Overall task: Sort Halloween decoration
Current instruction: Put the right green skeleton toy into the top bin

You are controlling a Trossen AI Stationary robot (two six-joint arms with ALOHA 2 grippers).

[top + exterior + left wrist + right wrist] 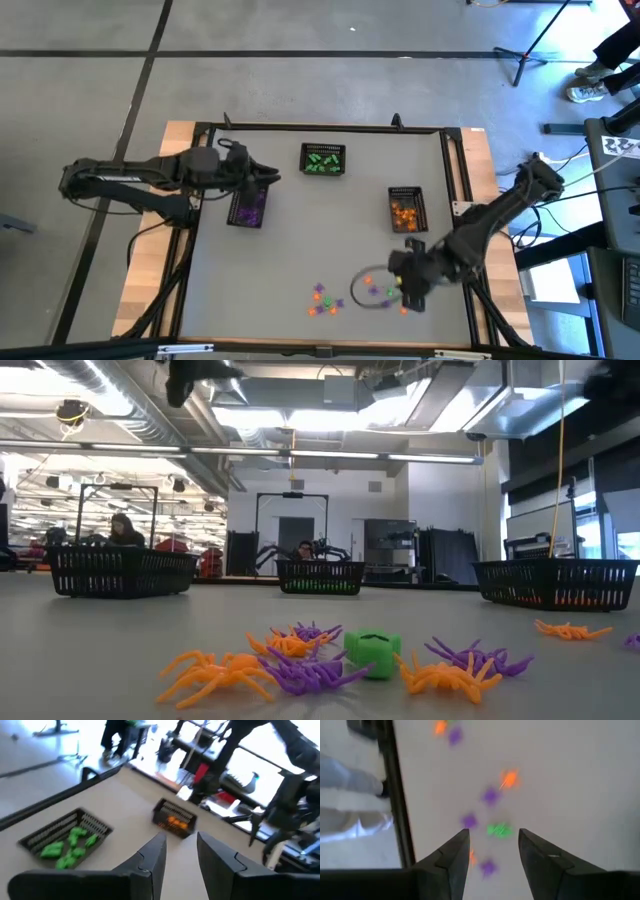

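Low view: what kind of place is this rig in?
Probably a robotics lab or open workshop. Exposed ceiling ducts and strip lights overhead, metal frames and equipment racks along the back, and a person seated at a workstation behind the table with its black mesh baskets.

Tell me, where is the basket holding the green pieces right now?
In the high view the basket of green pieces sits at the far middle of the table, between the purple basket under the left gripper and the orange basket to its right.

No text, label, brand, number or sign can be read in any of the views, on the desk or in the room behind.
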